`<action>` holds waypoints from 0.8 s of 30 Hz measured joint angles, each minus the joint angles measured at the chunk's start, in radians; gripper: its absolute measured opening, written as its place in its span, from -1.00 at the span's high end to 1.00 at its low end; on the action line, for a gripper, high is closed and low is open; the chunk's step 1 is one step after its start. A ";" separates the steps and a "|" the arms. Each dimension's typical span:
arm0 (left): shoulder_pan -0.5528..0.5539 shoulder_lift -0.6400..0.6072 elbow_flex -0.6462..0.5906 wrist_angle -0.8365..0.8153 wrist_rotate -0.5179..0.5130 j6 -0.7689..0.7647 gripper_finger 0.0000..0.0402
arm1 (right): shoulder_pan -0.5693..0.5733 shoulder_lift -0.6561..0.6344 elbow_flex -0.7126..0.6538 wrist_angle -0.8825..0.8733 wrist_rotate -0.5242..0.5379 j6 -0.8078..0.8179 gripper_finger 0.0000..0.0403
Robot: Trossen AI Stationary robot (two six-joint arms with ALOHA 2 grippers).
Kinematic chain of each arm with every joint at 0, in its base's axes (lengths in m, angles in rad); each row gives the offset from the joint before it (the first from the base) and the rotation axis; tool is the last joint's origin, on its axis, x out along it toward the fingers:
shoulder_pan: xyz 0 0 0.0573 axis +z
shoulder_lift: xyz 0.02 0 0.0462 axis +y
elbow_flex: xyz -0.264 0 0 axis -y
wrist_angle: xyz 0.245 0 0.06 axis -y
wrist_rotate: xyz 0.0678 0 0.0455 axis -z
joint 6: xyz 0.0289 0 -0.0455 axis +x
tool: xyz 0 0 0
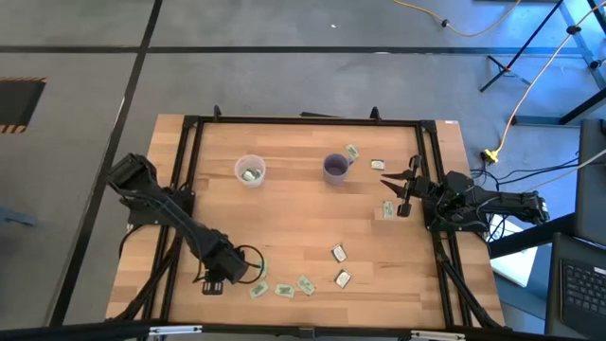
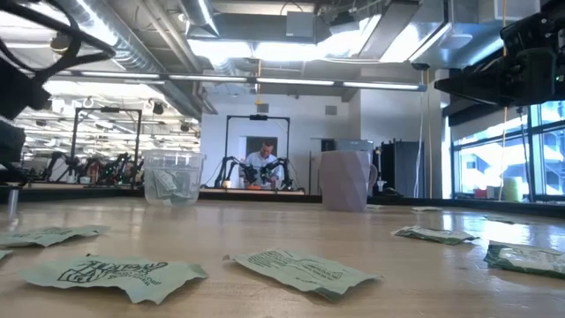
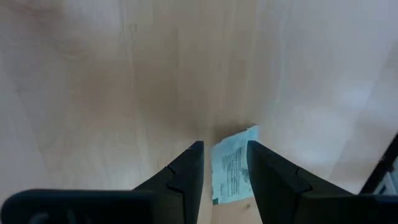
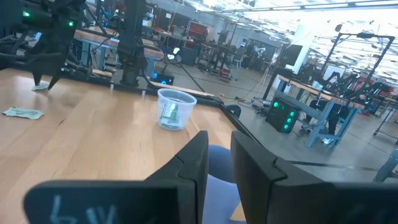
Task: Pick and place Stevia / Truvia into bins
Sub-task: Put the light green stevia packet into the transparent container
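Observation:
Green-and-white Stevia / Truvia packets lie flat on the wooden table: several along the near edge (image 1: 284, 289), two near the middle (image 1: 338, 252) and some by the mug (image 1: 378, 165). My left gripper (image 3: 225, 146) points down at the near left, open, a finger on either side of one flat packet (image 3: 231, 168). Whether the fingers touch it I cannot tell. The clear cup (image 1: 250, 171) holds a packet, and the purple-grey mug (image 1: 335, 168) stands to its right. My right gripper (image 4: 219, 135) waits level at the right edge, open with a narrow gap and nothing in it.
A black frame (image 1: 186, 152) runs round the tabletop. In the low view, crumpled packets (image 2: 305, 269) lie close in front, with the clear cup (image 2: 173, 177) and mug (image 2: 346, 179) behind them. A person sits far off in the room beyond the table. Bare wood lies mid-table.

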 joint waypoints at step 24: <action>0.001 0.030 -0.031 0.035 0.064 0.025 0.79 | 0.000 0.000 0.000 0.000 0.000 0.000 0.63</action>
